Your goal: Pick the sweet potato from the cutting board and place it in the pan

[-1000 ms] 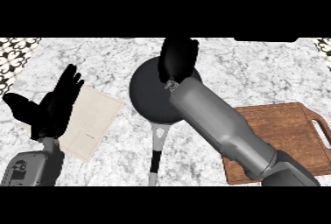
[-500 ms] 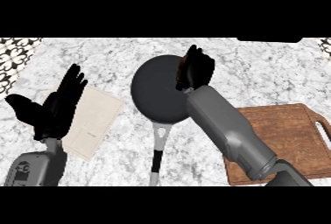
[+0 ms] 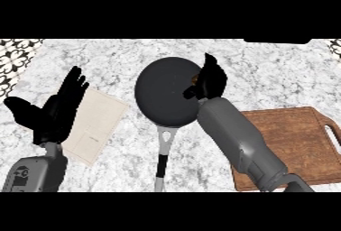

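Cutting board (image 3: 293, 144): nearest the robot, behind and to the right of the right hand, under the grey forearm; its wooden top shows no sweet potato on it.
Left hand (image 3: 50, 113): well to the left of the right hand, fingers straight and raised, holding nothing, resting over the edge of a pale cloth (image 3: 96, 124).
Pan (image 3: 170, 97): directly left of and partly beneath the right hand; dark and round, its handle running back toward the robot.
Right hand (image 3: 208, 83): over the pan's right rim, fingers curled round a small brown thing.
Sweet potato (image 3: 195, 79): only a brown sliver peeks out at the hand's left side, above the pan's rim; the rest is hidden by the fingers.
Handling, as a judgement: likely stiff, fairly dense and rounded, so prone to rolling; not fragile. Best held across its thick middle, and let go low over the pan's centre.
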